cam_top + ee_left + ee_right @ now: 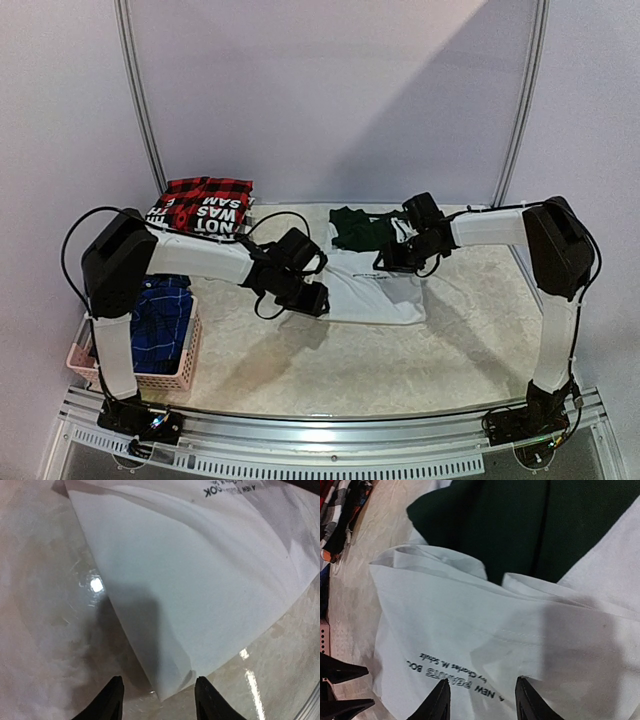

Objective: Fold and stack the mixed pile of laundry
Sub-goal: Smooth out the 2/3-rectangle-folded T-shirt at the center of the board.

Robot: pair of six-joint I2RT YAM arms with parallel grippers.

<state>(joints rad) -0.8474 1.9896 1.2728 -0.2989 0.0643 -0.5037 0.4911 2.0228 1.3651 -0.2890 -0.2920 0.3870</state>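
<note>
Two grippers are sitting at the white T-shirt (375, 290), which is lying flat mid-table toward the far edge, with dark green cloth (358, 228) touching its far side. Left gripper (159, 697) is straddling the shirt's near-left corner, jaws apart and not clamped. Right gripper (482, 697) is hanging over the shirt by the print, jaws spread, nothing pinched. Red plaid shirt (210, 188) is lying folded at the far-left corner of the table (400, 370).

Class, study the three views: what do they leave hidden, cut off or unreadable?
Top view: both sets of fingertips, hidden beneath the left gripper and right gripper housings.
Left wrist view: the white T-shirt print, cut off by the top edge.
Right wrist view: part of the print, lost in the cloth's fold.
Top view: blue plaid piece in the basket, partly behind the left arm.
</note>
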